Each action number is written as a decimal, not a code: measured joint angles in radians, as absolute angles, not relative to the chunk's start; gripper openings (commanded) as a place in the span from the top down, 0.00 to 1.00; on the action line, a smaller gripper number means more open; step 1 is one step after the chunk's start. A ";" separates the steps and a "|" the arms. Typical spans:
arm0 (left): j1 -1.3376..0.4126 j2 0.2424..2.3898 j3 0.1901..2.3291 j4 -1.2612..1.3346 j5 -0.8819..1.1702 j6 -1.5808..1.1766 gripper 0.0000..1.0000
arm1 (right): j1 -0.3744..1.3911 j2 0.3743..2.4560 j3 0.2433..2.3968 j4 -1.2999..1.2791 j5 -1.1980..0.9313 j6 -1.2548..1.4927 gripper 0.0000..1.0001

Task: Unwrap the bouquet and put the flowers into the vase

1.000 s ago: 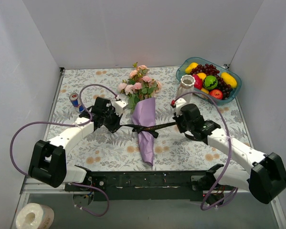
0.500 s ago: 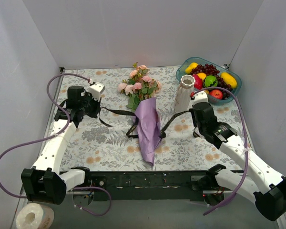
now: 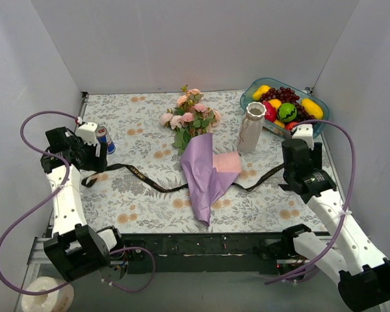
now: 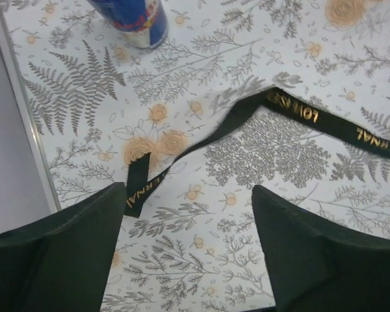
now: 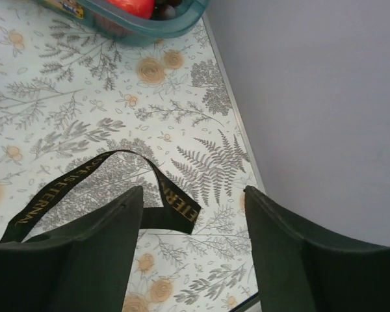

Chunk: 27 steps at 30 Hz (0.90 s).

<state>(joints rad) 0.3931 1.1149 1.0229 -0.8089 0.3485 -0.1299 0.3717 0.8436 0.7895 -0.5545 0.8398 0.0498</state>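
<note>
The overhead view alone takes in the whole floral-printed tablecloth (image 3: 136, 123). The wrist views each show only a patch of it and one end of the black ribbon with gold lettering (image 3: 143, 179).

At the far left, the left gripper (image 4: 188, 198) hangs with its fingers apart and nothing between them. One ribbon end lies flat on the cloth beneath it. Its camera also catches the base of a blue and silver drink can with red marking (image 4: 133, 19), standing upright. The can's brand cannot be read. The gold letters on the ribbon here run upside down and end in "RNAL".

In the middle, the bouquet of pink and peach artificial roses (image 3: 190, 117) lies on the cloth with its blooms toward the far wall. Its stems rest in loose purple crinkled paper (image 3: 205, 179), and a pink sheet (image 3: 226, 162) is spread flat to the right. The ribbon runs slack to either side of the paper.

Just right of the blooms, and not touching them, stands the white ribbed vase with a wavy rim (image 3: 251, 128), upright.

Behind it, a teal bowl (image 3: 246, 99) holds yellow, green and red fruit and dark grapes.

At the right, the right gripper (image 5: 194, 195) is likewise spread and holding nothing. The other ribbon end is curled on the cloth below it, and "ETERNA" is legible there.
</note>
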 measured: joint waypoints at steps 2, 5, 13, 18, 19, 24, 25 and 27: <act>0.395 1.115 1.032 -0.858 0.377 -0.103 0.02 | 0.361 0.850 0.791 -0.566 0.833 0.045 0.19; 0.395 1.115 1.084 -0.948 0.445 -0.069 0.02 | 0.360 0.863 0.811 -0.590 0.827 0.043 0.20; 0.290 1.145 1.456 -1.140 0.714 -0.052 0.02 | 0.359 0.808 0.966 -0.588 0.629 0.044 0.24; -0.038 1.154 1.367 -1.037 0.742 -0.180 0.02 | 0.360 0.758 0.949 -0.556 0.447 0.054 0.26; -0.072 1.163 1.339 -1.018 0.746 -0.196 0.02 | 0.361 0.748 0.933 -0.546 0.419 0.052 0.27; -0.171 1.279 1.196 -0.877 0.774 -0.282 0.02 | 0.361 0.706 0.876 -0.535 0.280 0.037 0.31; -0.190 1.305 1.179 -0.840 0.769 -0.303 0.02 | 0.361 0.708 0.876 -0.530 0.255 0.034 0.31; -0.236 1.348 1.167 -0.783 0.759 -0.333 0.02 | 0.362 0.720 0.876 -0.521 0.221 0.034 0.32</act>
